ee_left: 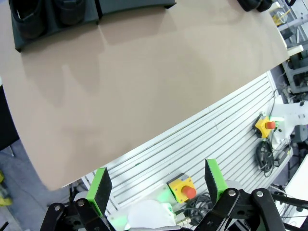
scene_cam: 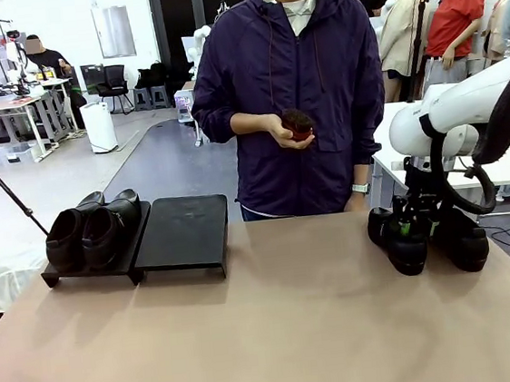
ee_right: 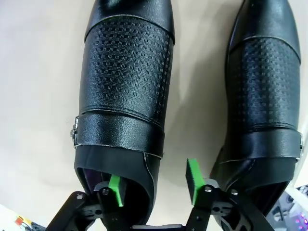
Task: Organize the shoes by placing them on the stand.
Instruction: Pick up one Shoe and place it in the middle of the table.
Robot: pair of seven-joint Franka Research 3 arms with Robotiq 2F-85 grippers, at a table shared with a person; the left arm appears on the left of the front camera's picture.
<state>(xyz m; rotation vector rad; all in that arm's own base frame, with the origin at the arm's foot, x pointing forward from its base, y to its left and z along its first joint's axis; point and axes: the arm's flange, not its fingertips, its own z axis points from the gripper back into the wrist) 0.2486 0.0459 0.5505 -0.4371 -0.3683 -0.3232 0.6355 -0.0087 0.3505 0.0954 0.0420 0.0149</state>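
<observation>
Straddling a shoe's (ee_right: 125,72) side wall at the table's (scene_cam: 296,323) 2 o'clock with right gripper (ee_right: 154,181) half-open, unclamped; left gripper (ee_left: 156,185) agape, empty.

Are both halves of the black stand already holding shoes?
No: the stand's right half lies bare, while two shoes sit side by side on its left half.

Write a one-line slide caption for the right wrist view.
Open jaws straddle the side wall of one shoe at its opening, with a second shoe beside it on the table.
</observation>
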